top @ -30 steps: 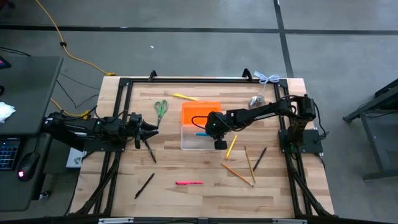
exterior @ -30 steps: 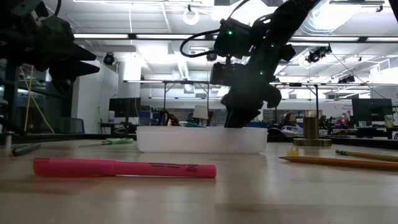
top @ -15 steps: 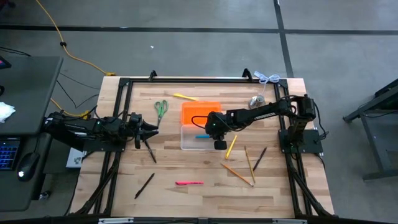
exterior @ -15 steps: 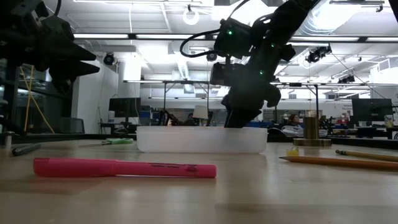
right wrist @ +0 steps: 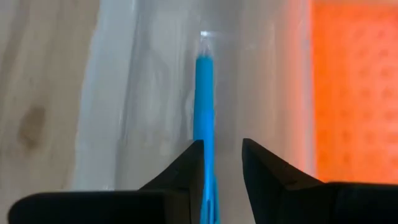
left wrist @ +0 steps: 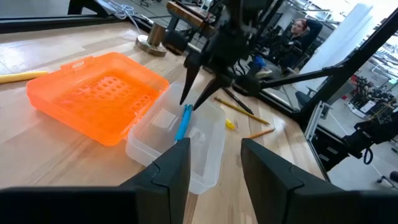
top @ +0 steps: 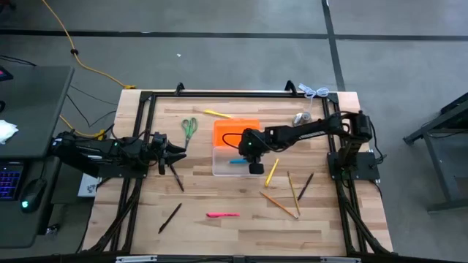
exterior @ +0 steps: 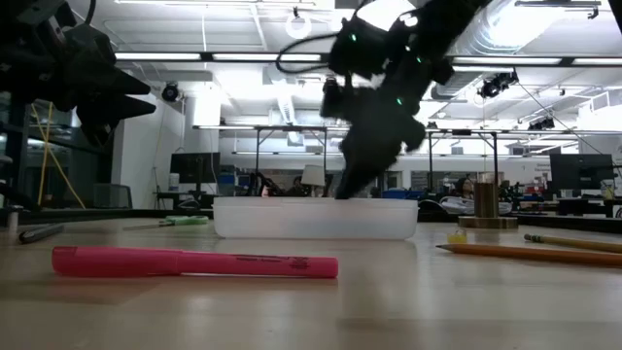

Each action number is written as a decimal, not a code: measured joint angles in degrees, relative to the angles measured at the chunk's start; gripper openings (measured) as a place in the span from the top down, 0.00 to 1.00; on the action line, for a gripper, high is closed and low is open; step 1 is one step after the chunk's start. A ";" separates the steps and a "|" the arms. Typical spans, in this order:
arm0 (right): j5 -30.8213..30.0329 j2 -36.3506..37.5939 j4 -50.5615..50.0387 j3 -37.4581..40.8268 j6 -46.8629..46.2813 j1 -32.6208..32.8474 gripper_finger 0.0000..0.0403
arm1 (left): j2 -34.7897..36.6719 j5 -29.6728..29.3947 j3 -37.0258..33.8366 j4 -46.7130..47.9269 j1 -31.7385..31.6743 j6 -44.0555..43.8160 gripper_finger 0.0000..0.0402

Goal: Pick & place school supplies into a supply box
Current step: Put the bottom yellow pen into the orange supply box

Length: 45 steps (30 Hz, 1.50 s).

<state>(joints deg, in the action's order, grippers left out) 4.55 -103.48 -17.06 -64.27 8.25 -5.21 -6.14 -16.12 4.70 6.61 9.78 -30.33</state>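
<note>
Part of the blue pen hides behind the right gripper.

A clear plastic supply box with its orange lid lying open at twelve o'clock held a blue pen, while the right gripper hung just above it, its two dark fingers spread.

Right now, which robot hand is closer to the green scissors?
Left. The left hand waits just beside the green scissors; the right hand is over the clear box, farther away.
</note>
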 joint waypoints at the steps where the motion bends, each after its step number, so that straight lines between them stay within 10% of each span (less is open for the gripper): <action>1: 0.03 0.02 -0.43 -1.10 0.58 0.00 0.79 | 0.01 0.00 -0.01 0.00 -0.01 0.00 0.57; 19: -0.10 0.04 -10.05 -19.64 5.93 0.01 0.79 | 0.01 0.00 0.01 0.00 0.00 0.00 0.57; 45: 9.22 3.82 -34.98 -20.46 10.49 0.69 0.79 | 0.01 0.00 -0.01 0.00 0.00 0.02 0.57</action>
<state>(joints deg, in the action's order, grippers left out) 13.77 -99.67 -52.04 -84.73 18.74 -4.51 -6.13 -16.12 4.69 6.61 9.78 -30.31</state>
